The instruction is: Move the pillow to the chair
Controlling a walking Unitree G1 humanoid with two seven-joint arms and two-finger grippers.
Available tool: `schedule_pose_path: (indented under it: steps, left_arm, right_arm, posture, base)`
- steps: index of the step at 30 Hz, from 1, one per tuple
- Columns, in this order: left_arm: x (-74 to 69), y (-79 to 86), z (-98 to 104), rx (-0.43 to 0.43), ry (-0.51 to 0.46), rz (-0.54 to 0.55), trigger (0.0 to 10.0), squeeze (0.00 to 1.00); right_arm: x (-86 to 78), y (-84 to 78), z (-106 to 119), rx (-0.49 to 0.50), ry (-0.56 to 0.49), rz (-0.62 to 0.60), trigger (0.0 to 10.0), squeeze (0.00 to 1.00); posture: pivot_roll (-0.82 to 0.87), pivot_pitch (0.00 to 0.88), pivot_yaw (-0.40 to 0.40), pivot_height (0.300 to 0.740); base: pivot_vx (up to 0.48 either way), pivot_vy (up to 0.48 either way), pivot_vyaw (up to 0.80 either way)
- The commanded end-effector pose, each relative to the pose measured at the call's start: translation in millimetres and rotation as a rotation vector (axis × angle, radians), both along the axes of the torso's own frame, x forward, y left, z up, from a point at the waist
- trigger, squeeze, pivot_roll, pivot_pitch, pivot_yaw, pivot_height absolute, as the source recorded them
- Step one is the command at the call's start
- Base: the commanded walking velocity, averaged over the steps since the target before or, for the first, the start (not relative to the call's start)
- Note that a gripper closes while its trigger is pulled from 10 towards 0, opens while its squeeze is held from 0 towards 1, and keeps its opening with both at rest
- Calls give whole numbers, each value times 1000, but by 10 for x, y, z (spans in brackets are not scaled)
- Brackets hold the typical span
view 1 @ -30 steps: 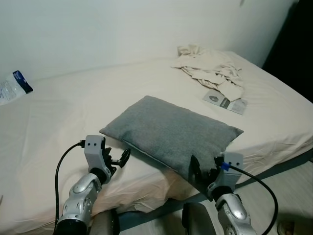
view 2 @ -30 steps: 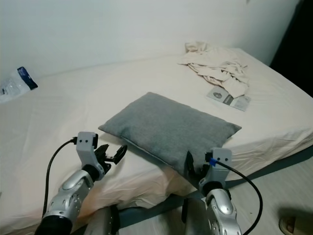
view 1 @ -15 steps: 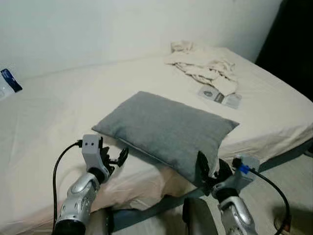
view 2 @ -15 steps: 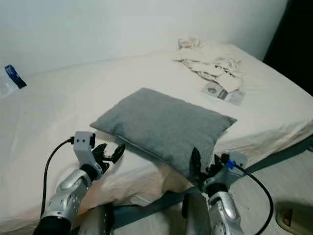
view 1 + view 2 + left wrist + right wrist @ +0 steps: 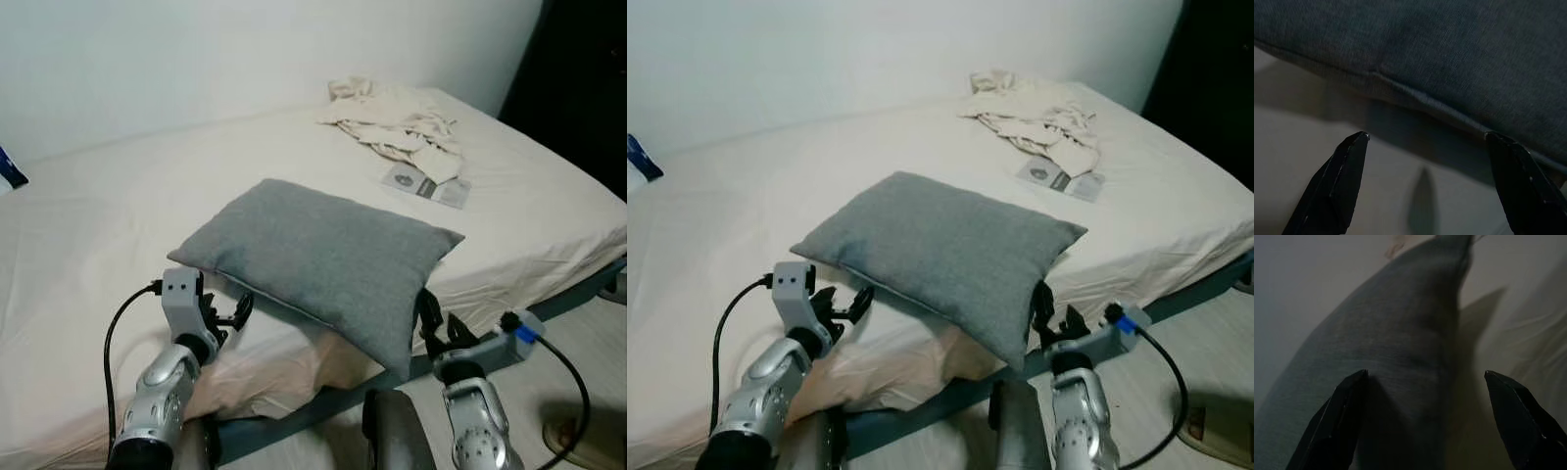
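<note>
Bed (image 5: 88, 225): a wide mattress under a smooth cream sheet, softly creased, with a dark frame edge along its near side.
Wall (image 5: 196, 59): plain and pale behind the bed, with a dark opening at the far right.
Pillow (image 5: 313, 255): a plump grey rectangle of fine woven fabric with a seamed edge, lying slantwise near the front of the bed; its near right corner hangs just over the mattress edge.
Crumpled cloth (image 5: 392, 122): a rumpled heap of cream fabric at the far right corner of the bed, well apart from the pillow.
Flat packet (image 5: 424, 184): a thin grey printed rectangle lying on the sheet just in front of the cloth.
Left arm: silver, jointed, with a black cable looping beside it, reaching up over the front of the bed.
Left pincer (image 5: 233, 315): its black fingers spread wide, holding nothing, just off the pillow's near left edge; in the left wrist view the two fingertips (image 5: 1347, 166) sit apart over the sheet with the pillow seam ahead of them.
Right arm: silver, with a blue-tipped cable, low beside the bed edge.
Right pincer (image 5: 438, 323): fingers wide and empty, at the pillow's overhanging right corner; the right wrist view looks along the pillow's grey length between the parted fingertips (image 5: 1344, 406).
</note>
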State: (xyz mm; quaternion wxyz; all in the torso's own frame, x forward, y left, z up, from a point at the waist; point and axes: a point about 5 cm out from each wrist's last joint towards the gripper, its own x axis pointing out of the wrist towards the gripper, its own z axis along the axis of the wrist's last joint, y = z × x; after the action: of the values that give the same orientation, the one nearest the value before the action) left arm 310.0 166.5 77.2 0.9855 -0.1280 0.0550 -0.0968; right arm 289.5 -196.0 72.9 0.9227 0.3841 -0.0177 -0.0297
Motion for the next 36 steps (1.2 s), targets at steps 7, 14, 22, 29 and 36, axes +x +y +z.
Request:
schedule_pose_path:
  steps: [7,14,22,29,36]
  left_arm:
    - [35,74,12,18,1,68,10000,0]
    - [36,34,3,20,3,75,10000,0]
    - [46,29,11,27,-4,96,10000,0]
    - [81,33,26,31,-7,107,10000,0]
    - [97,4,30,31,-10,105,10000,0]
  right_arm:
    - [163,298,-189,-50,68,234,10000,0]
    - [207,520,-238,-16,71,380,10000,0]
    - [248,703,-123,204,-45,540,10000,0]
    - [301,578,-88,264,-70,447,0,0]
    - [311,461,-87,252,-64,390,0,0]
  posture:
    - [-24,116,14,527]
    - [-18,117,8,527]
    - [-17,115,5,527]
    - [-25,109,8,527]
    - [-31,107,11,527]
  base:
    - [0,0,0]
    - [0,0,0]
    - [0,0,0]
    - [0,0,0]
    - [0,0,0]
